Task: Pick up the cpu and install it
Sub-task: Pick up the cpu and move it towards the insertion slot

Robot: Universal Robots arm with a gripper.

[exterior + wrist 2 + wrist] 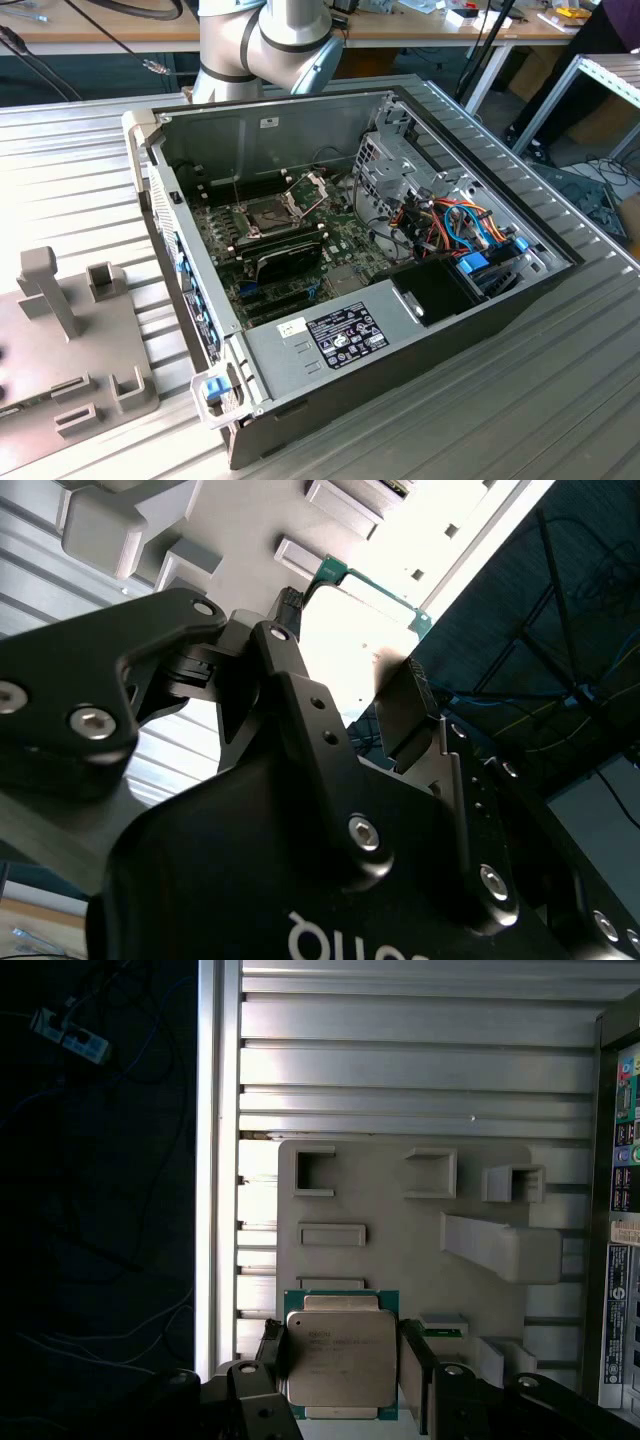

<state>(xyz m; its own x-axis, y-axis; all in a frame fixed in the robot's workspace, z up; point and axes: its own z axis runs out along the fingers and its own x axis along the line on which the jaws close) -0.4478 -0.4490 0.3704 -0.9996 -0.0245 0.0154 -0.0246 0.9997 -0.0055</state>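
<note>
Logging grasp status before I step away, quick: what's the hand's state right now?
Hand: set around the cpu over the grey fixture; it grips the cpu.

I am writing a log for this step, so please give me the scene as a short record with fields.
cpu: held in the gripper above the grey fixture, metal top up
tool: gripping the cpu, high over the fixture
socket: on the green motherboard, hinged frame raised
computer case: open, on the slatted table beside the fixture
task state: cpu not yet in the socket
</note>
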